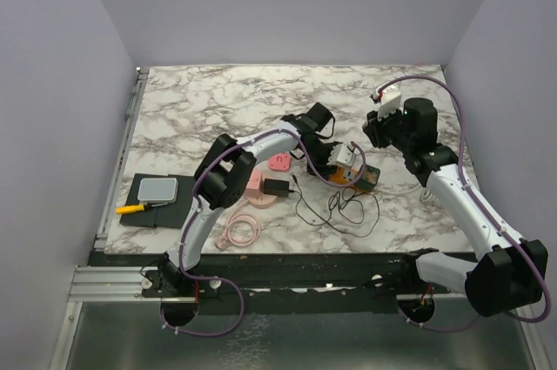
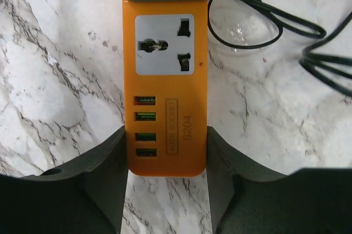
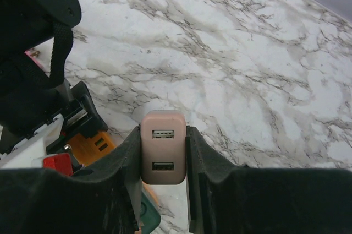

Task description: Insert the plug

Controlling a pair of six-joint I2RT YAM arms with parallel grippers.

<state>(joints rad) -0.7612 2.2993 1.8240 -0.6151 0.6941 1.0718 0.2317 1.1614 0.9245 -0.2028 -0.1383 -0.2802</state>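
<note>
Now | left end effector (image 2: 166,151) clamps strip (image 2: 165,80) | right end effector (image 3: 163,135) grips plug (image 3: 163,159) | cable (image 2: 300,26) beside

Both arms built alike. The left arm (image 1: 261,139) and right arm (image 1: 466,200) have white tube links and bulky black joint housings. A purple cable (image 1: 432,79) runs along each arm, looping free at the joints. The fingers (image 2: 104,173) are dark grey, matte, thick wedges. The bases (image 1: 174,287) are black.

Bright, diffuse light from above. Shadows on the bench (image 1: 209,100) soft and faint. Wrist views: marble sharp, nearest foreground dark, slightly blurred.
</note>
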